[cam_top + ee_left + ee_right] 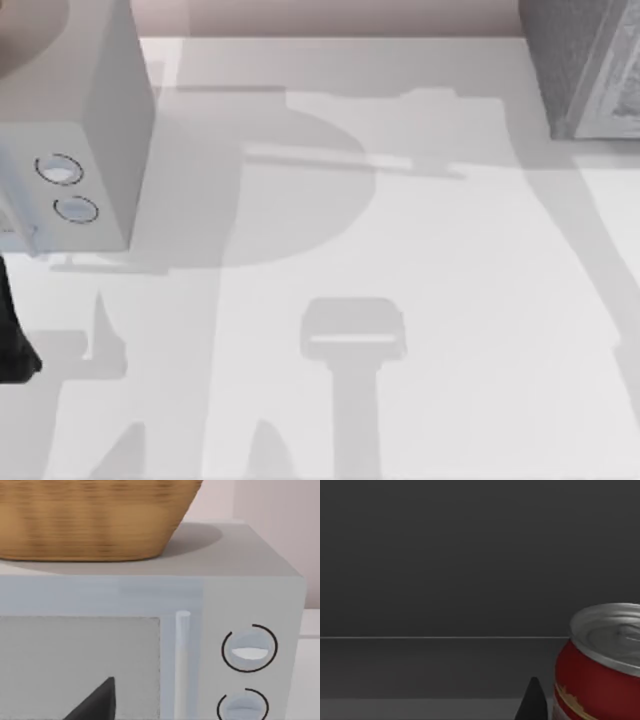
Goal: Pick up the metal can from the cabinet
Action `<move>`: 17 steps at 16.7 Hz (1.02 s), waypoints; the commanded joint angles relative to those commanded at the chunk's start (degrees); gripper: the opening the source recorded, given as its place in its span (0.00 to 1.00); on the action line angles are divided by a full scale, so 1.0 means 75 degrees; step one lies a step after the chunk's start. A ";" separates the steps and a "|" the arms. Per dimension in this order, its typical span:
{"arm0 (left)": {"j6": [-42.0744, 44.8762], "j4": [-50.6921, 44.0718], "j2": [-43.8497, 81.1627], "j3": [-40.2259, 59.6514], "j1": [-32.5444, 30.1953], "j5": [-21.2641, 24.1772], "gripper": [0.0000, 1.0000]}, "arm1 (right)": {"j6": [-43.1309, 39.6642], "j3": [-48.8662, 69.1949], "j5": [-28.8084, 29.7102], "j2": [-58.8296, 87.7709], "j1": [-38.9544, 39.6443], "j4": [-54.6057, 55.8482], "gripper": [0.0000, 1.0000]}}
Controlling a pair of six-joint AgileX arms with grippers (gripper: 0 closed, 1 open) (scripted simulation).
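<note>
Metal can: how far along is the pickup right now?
Done: the right tool has reached into the dark cabinet, one tip beside the metal can. In hand: lining up on the upright can; no grip visible. Left: closing on it and lifting it out. The left arm waits by the microwave.

A pale grey microwave (85,130) stands at the table's (450,330) far left, its front carrying two round knobs (60,170), one just above the other. In the left wrist view the same knobs (249,648) sit beside a slim upright door handle (182,660), with the door's grey window (80,665) on the handle's other side. A woven wicker basket (95,517) rests on the microwave's flat top (240,555). The white table carries broad soft shadows across its middle. A pinkish wall (330,15) runs behind.
</note>
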 joint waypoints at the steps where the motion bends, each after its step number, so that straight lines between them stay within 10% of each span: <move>1: 0.0000 0.0000 0.0000 0.0000 0.0000 0.0000 1.00 | 0.0000 0.0003 0.0019 -0.0021 0.0021 -0.0022 0.00; 17: 0.0000 0.0000 0.0000 0.0000 0.0000 0.0000 1.00 | -0.0017 0.0325 0.2387 -0.2879 0.2414 -0.3242 0.00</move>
